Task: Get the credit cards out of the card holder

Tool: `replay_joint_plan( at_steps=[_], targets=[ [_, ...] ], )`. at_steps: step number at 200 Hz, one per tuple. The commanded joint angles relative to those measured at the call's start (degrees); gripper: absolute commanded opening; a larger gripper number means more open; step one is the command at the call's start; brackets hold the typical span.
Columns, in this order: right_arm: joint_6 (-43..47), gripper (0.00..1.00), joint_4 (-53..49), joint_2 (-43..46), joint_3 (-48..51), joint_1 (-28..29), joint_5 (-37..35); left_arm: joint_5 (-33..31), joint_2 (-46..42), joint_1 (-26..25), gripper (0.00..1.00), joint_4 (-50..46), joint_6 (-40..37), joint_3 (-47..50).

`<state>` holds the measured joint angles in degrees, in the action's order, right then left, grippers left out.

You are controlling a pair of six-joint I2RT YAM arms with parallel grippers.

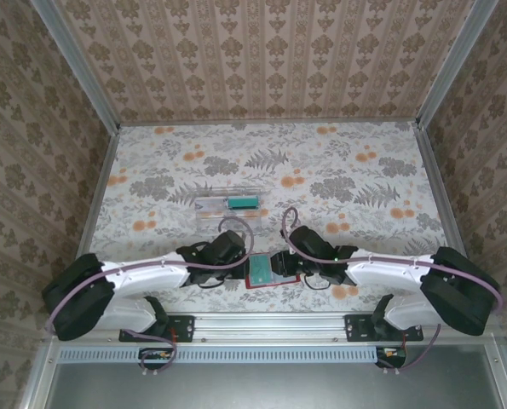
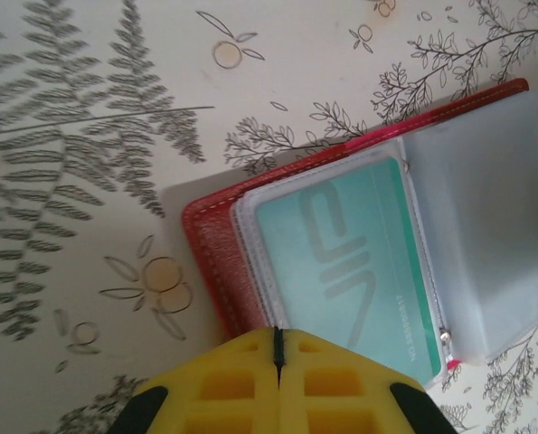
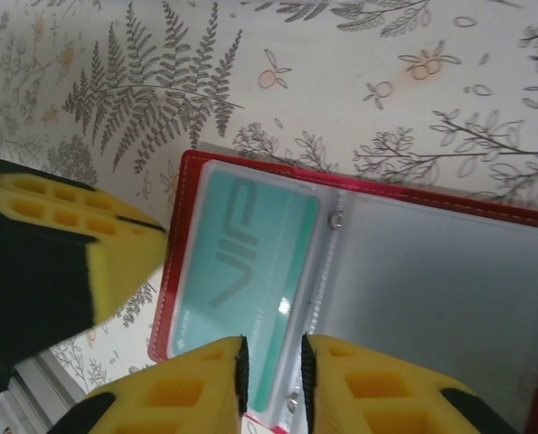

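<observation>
Holding the right gripper's (image 3: 273, 371) yellow pads a slit apart, over the teal VIP card's (image 3: 241, 262) long edge without clamping, long axis running straight away. Resting the left gripper (image 2: 278, 362), closed tight and empty, against the open red card holder's (image 3: 431, 289) left edge, near the table's (image 1: 364, 170) near edge.

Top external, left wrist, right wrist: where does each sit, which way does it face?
Top external: high behind, looking down at the table; left arm, right arm show.
Left wrist: looks down on the open card holder; left pincer, shut, at bottom.
Right wrist: down on the same holder; right pincer at bottom, left pincer at left.
Shared: the teal card.
</observation>
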<state>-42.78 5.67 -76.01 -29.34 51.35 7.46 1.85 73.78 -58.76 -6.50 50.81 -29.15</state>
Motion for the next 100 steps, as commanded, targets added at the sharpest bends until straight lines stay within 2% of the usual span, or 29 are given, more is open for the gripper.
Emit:
replay_joint_plan(
  at_steps=[1, 53, 100],
  targets=[
    [-2.53, 0.25, 1.18, -2.05, -2.36, 0.62, 1.42, -1.23, 3.56, -1.11, 0.03, 2.4, 1.33, -3.03],
    [-4.71, 0.21, 0.55, -7.05, -3.61, 0.94, 2.19, -2.85, 6.91, -3.08, 0.01, -0.82, 2.25, -4.21],
    [-5.87, 0.23, -2.06, -8.82, -4.76, 0.86, 0.85, -3.66, 7.51, -4.42, 0.01, -1.58, 3.16, -3.9]
  ],
)
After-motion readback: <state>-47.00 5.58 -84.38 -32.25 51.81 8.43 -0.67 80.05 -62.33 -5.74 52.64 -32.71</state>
